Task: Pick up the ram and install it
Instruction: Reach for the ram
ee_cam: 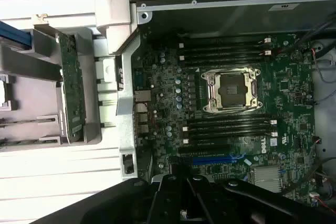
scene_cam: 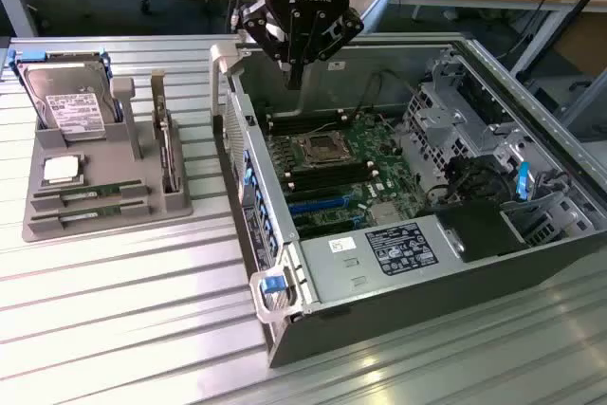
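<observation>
Two green ram sticks (scene_cam: 88, 194) with white labels stand on edge in the front slots of the grey holder (scene_cam: 104, 163) on the exterior view's left. Another long green board (scene_cam: 168, 154) (ee_cam: 71, 93) stands on edge in the holder's upright slot. My gripper (scene_cam: 296, 73) (ee_cam: 182, 192) hangs above the rear of the open computer case (scene_cam: 285, 263), over the motherboard (scene_cam: 332, 163) (ee_cam: 231, 129). It is well apart from the holder, and its black fingers are shut with nothing between them. The black memory slots (scene_cam: 305, 123) (ee_cam: 226, 51) beside the processor socket (scene_cam: 322, 147) (ee_cam: 231, 90) look unfilled.
The holder also carries a silver hard drive (scene_cam: 66, 106) standing at its back and a square silver chip (scene_cam: 59, 170). Inside the case sit drive cages and cables (scene_cam: 474, 139) and a labelled power supply (scene_cam: 379, 253). The case wall (scene_cam: 242, 168) stands between holder and motherboard.
</observation>
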`<state>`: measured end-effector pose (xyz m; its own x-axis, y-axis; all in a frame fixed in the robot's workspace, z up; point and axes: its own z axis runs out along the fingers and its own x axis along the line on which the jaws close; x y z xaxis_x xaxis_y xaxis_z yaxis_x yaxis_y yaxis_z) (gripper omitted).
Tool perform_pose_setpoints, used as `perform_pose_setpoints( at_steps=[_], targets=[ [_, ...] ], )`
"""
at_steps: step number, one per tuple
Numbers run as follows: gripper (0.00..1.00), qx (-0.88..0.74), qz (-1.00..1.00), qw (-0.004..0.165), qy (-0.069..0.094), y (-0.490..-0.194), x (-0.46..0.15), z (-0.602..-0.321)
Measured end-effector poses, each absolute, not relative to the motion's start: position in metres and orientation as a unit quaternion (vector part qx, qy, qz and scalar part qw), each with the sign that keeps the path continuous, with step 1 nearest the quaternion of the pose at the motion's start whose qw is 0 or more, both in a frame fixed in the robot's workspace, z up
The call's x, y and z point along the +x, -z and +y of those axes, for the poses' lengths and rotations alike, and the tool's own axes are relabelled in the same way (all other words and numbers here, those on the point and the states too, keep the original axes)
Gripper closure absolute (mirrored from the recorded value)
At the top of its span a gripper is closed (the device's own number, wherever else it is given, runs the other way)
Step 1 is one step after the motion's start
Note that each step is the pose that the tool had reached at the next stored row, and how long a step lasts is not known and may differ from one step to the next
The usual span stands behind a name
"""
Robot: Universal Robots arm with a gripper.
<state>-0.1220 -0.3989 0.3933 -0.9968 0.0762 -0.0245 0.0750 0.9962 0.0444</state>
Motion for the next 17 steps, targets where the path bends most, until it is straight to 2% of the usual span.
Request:
perform_pose_setpoints(
  at_steps=[17],
  targets=[
    [0.89, 0.038, 0.999, 0.013, -0.022, -0.393, -0.133, -0.399]
  ],
)
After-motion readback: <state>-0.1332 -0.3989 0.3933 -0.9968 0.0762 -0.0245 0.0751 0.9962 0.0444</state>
